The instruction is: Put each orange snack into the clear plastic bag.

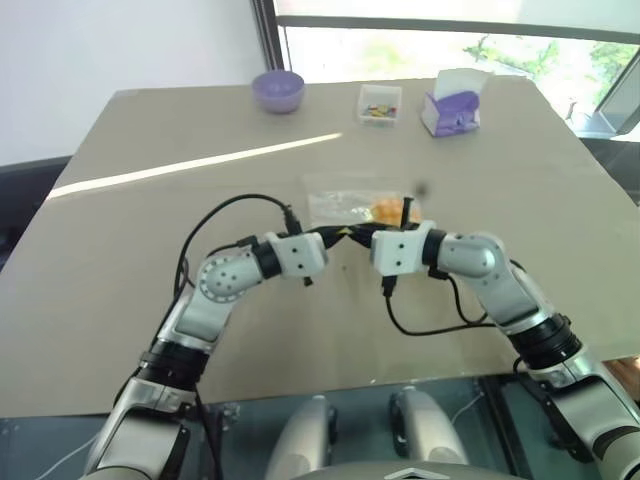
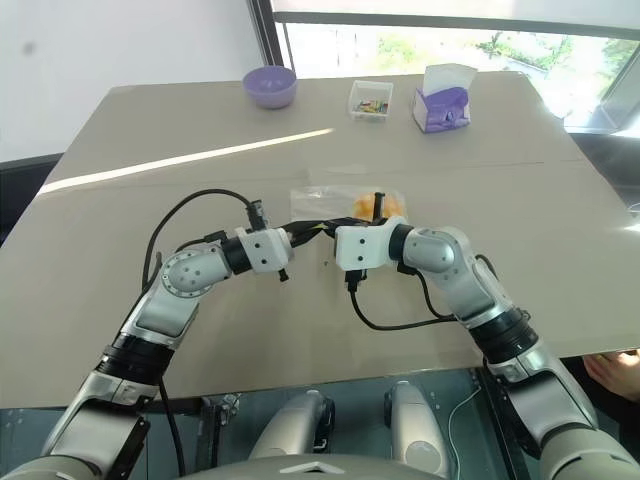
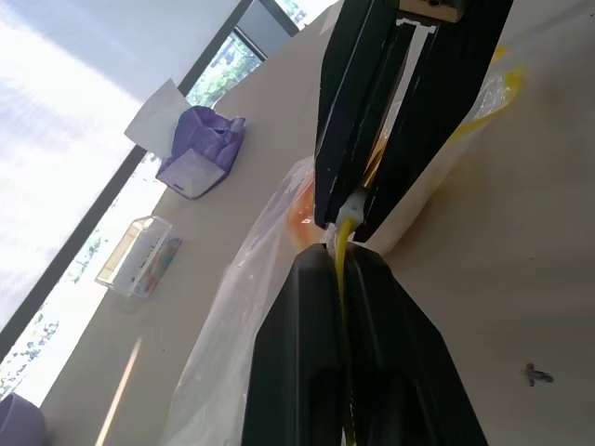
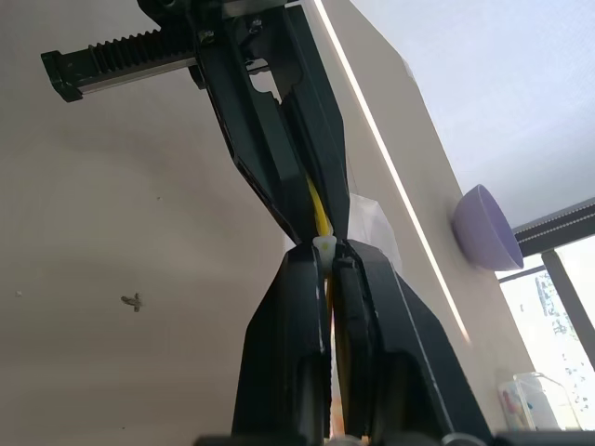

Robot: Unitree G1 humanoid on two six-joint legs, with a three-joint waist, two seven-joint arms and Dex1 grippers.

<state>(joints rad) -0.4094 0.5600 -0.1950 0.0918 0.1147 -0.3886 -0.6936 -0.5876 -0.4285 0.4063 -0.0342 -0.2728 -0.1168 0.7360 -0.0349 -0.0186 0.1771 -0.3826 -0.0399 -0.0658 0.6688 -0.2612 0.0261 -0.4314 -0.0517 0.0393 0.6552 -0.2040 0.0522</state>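
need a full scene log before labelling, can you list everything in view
plastic bag: one, clear with a yellow strip along one edge, middle of the table, strip pinched by both end effectors
bun: one, orange, inside the bag at its right end
bowl: one, purple, far edge of the table, left of the box
small box: one, clear with colourful bits, far edge, between bowl and tissue box
tissue box: one, purple with a white tissue, far right
table: one, beige
left end effector: black, shut on the yellow strip
right end effector: black, shut on the same strip, tip to tip with the left
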